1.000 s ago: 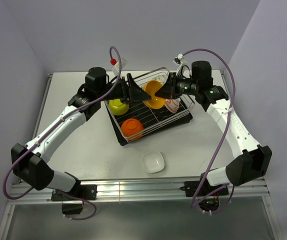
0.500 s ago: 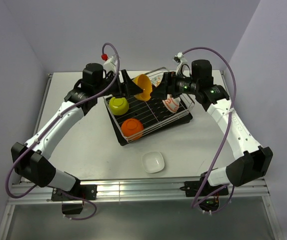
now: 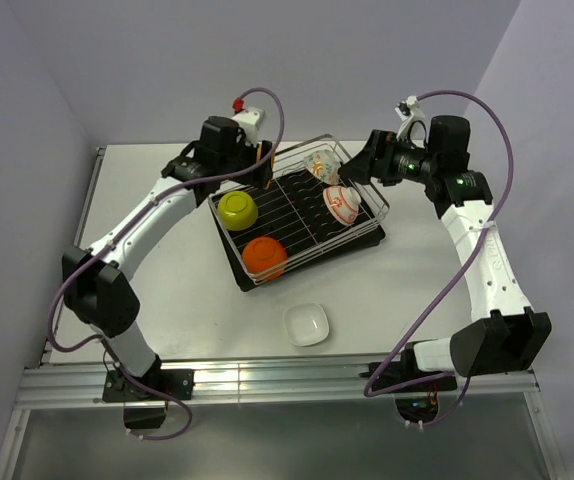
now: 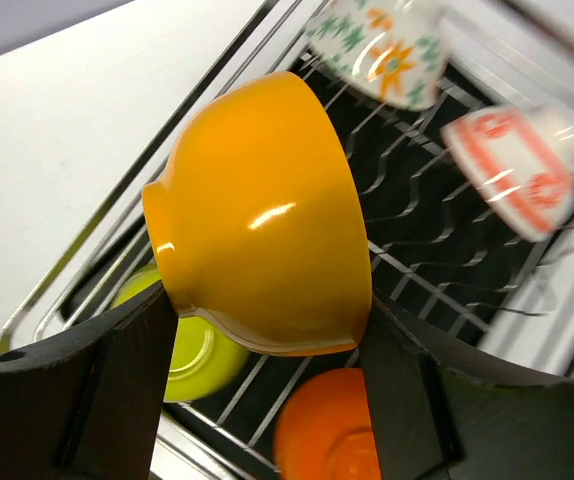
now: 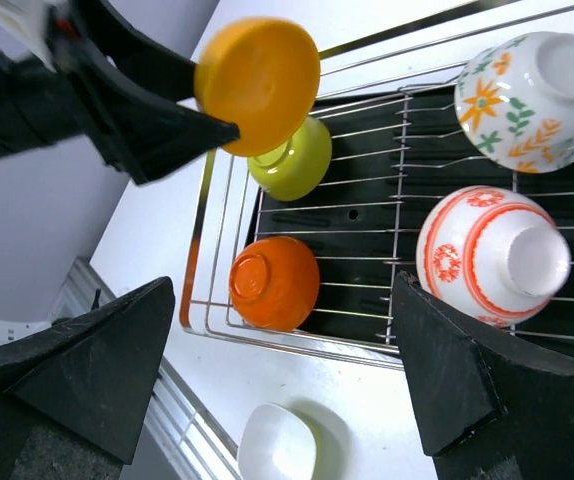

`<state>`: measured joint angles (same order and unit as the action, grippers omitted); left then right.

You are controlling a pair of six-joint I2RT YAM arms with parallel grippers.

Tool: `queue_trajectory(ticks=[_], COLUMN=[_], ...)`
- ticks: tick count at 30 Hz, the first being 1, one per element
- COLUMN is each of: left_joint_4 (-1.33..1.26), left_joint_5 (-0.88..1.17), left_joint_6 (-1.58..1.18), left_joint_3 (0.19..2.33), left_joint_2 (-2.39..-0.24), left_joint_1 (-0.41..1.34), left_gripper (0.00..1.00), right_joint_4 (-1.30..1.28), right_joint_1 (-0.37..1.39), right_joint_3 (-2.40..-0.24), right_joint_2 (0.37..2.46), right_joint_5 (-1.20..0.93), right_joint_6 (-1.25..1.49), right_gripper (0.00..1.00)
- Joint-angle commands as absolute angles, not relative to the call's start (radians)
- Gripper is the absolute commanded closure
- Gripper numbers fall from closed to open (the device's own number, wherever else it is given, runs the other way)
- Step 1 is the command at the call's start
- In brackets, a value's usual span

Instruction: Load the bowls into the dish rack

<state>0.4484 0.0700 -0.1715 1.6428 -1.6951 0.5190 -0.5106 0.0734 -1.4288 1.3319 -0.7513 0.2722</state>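
Observation:
My left gripper [image 3: 264,170] is shut on a yellow-orange bowl [image 4: 267,215], held on edge above the far left corner of the dish rack [image 3: 317,258]. Only a sliver of this bowl shows from the top. Upside down in the rack lie a lime green bowl [image 3: 237,210], an orange bowl [image 3: 264,257], a red-and-white patterned bowl [image 3: 341,203] and a leaf-print bowl [image 3: 319,163]. A white bowl [image 3: 306,324] sits on the table in front of the rack. My right gripper [image 3: 362,166] hangs open and empty over the rack's far right side.
The rack's wire rim [image 5: 207,260] stands over a black tray and has raised prongs inside. Grey walls close in behind and on both sides. The left arm's links stretch across the table left of the rack.
My right gripper has opened, let go of the yellow-orange bowl and drawn back to the right. My left gripper has kept the bowl and carried it toward the rack's far left corner.

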Motion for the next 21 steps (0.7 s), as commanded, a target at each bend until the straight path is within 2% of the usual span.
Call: queue_trajectory(ticks=[1, 13, 21], left_joint_4=[0.449, 0.42, 0.396], left_joint_5=[-0.099, -0.287, -0.272], left_joint_6=[0.024, 0.25, 0.337], left_joint_3=[1.71, 1.697, 1.626], left_joint_2=[-1.729, -1.845, -1.845], left_joint_1=[0.574, 0.661, 0.669], left_gripper=[1.0, 1.0, 1.0], right_joint_4=[-0.514, -0.528, -0.519], right_joint_1=[0.046, 0.012, 0.008], right_joint_3=[-1.473, -1.459, -1.437], right_joint_2=[1.282, 1.281, 1.282], right_joint_5=[-0.787, -0.785, -0.795], right_joint_6=[0.275, 0.255, 0.256], right_gripper=[0.04, 0.04, 0.04])
